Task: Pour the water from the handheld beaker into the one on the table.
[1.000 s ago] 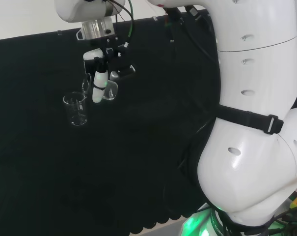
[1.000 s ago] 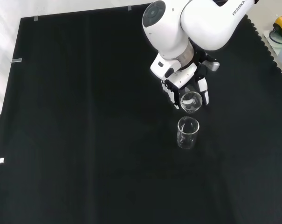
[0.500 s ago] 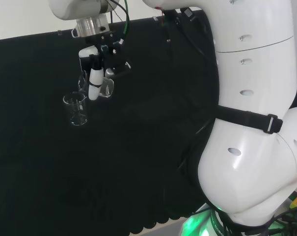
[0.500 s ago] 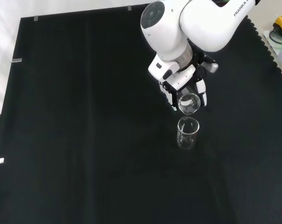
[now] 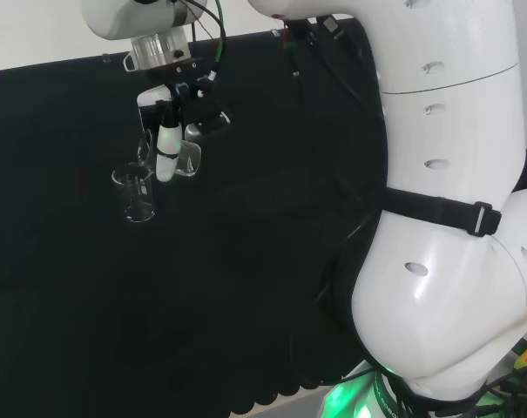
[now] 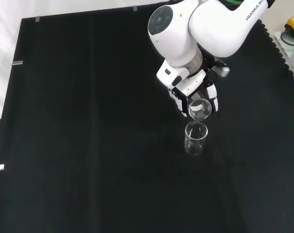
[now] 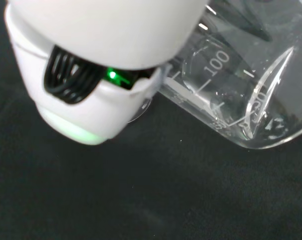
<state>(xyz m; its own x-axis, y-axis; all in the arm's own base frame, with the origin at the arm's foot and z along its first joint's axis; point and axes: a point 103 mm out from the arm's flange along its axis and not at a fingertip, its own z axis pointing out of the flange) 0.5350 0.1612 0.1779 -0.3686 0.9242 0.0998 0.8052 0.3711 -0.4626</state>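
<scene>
The hand (image 6: 193, 94), fingers curled round the tilted beaker (image 6: 199, 108) in the front view's upper right, held it just above the table beaker (image 6: 195, 138); pouring seemed barely begun.

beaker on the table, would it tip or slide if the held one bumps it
The beaker on the table looks tall, narrow, clear and apparently empty, so probably light and apt to slide or tip. The hand holds the tilted beaker just above its rim. Likely rigid and breakable.
</scene>
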